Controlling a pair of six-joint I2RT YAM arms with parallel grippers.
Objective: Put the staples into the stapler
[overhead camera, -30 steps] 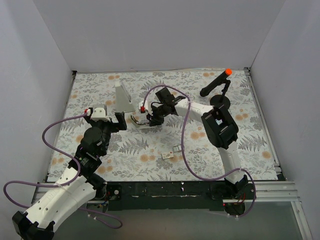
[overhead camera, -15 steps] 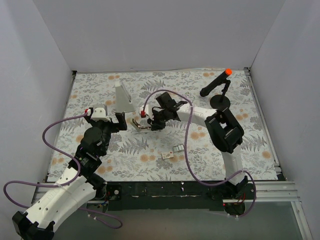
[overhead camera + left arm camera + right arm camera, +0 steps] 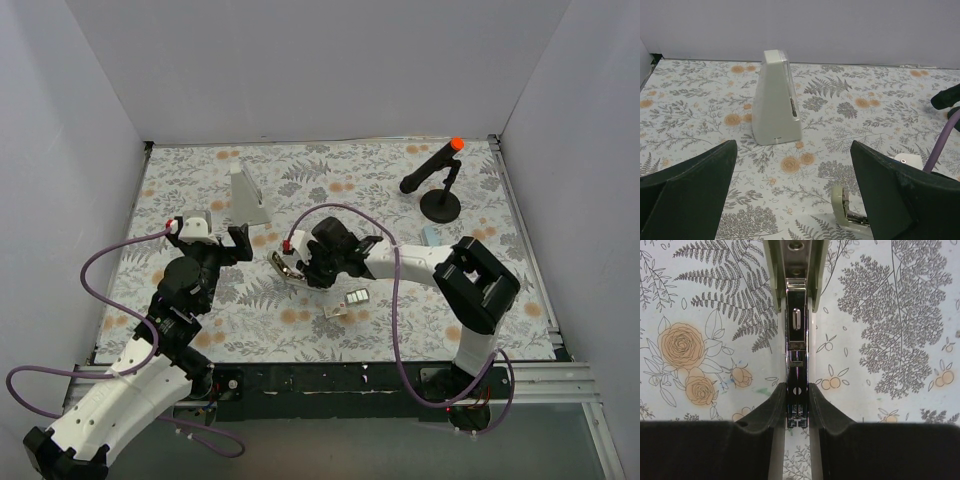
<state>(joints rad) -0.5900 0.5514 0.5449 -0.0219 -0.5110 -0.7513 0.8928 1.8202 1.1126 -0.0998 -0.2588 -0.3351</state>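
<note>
The stapler point(image 3: 285, 266) lies open on the floral table, left of centre. In the right wrist view its pale green body point(image 3: 796, 270) is at the top and its metal staple channel point(image 3: 796, 360) runs down between my fingers. My right gripper point(image 3: 300, 268) point(image 3: 797, 407) is shut on that metal channel. The staples lie just in front of it: a tiny whitish packet point(image 3: 333, 311) and a small tray piece with silvery strips point(image 3: 356, 296). My left gripper point(image 3: 226, 228) point(image 3: 792, 200) is open and empty, left of the stapler, whose end point(image 3: 844, 210) shows by its right finger.
A tall grey-white wedge point(image 3: 247, 195) point(image 3: 776, 100) stands behind the left gripper. A black stand with an orange tip point(image 3: 440, 182) is at the back right. A small pale blue piece point(image 3: 430, 235) lies near the right arm. White walls enclose the table.
My right gripper has moved toward the table's front with the stapler in it, closer to the staples. The left arm has shifted only slightly.
</note>
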